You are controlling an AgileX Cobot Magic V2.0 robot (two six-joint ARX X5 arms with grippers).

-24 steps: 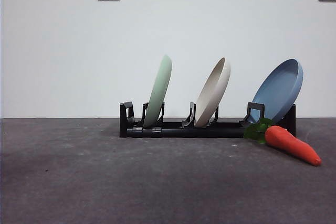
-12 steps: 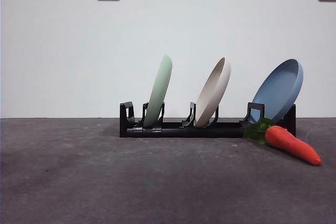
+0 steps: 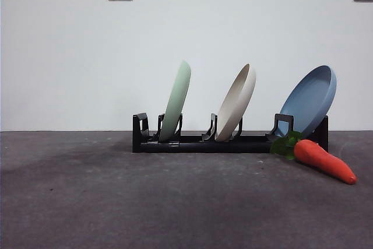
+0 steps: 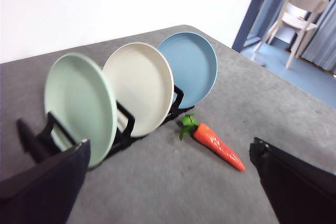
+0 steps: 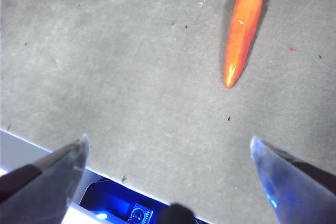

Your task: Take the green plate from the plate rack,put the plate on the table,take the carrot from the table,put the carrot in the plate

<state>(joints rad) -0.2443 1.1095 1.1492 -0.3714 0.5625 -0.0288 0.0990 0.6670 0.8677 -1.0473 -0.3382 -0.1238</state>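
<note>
Three plates stand on edge in the plate rack (image 3: 230, 142), which sits on the table (image 3: 116, 202) near the far wall. Seen from the front, all three lean to the right in their slots: the green plate (image 3: 176, 102) at the left end, a cream plate (image 3: 236, 102) in the middle, and a blue plate (image 3: 310, 100) at the right end. The carrot (image 3: 324, 161) lies on the table just in front of the rack's right end, its green leaves close to the rack under the blue plate and its tip pointing away to the right.

Neither arm shows in the front view. The left gripper (image 4: 168, 182) hangs spread wide above the table, looking at the rack and carrot, grasping nothing. The right gripper (image 5: 168, 153) is also spread wide and empty, above bare table near its edge, well apart from the carrot.

Against the earlier front pictures, plates, rack and carrot lie exactly as before.
</note>
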